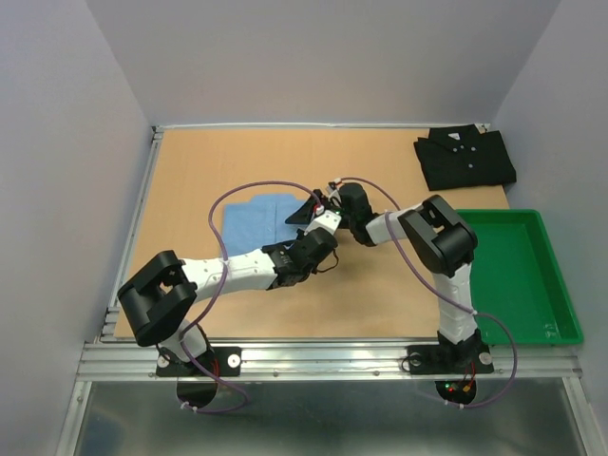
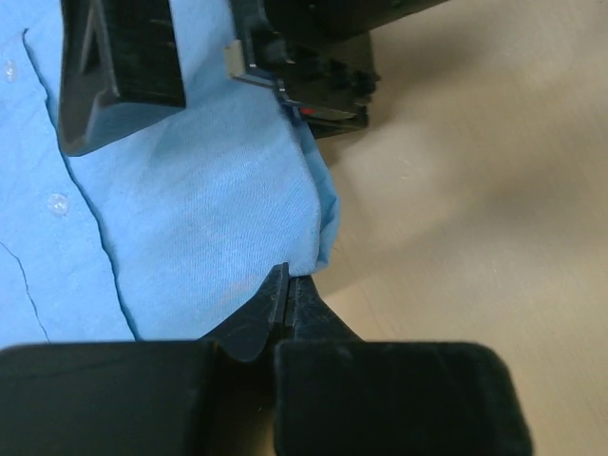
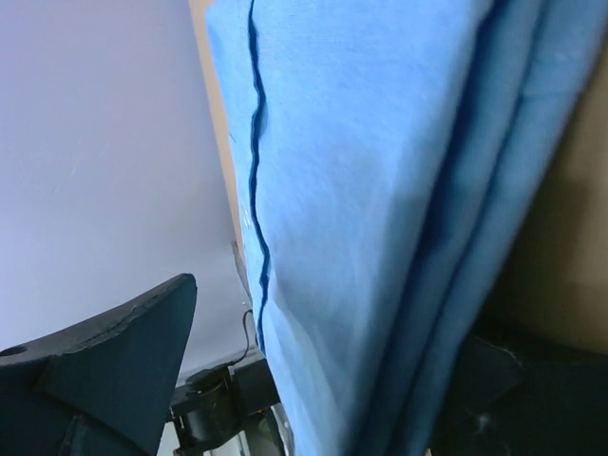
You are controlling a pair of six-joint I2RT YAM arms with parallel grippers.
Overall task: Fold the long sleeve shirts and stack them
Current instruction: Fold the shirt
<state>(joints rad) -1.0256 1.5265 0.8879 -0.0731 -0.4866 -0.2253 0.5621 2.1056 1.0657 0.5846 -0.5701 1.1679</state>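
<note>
On the table, the light blue shirt lay left of centre, and the black shirt lay folded at the far right. The blue shirt's right edge ran near to far. The right gripper straddled its far end, jaws apart, while the left gripper pinched it nearer.

You are looking at a robot lab. The flat light-brown wooden table is boxed in by plain pale grey walls on three sides. Along its near edge runs a silver metal rail. The black-and-white left robot arm and right robot arm are bolted there, with purple cables looping off them. A green plastic tray sits at the right edge.
</note>
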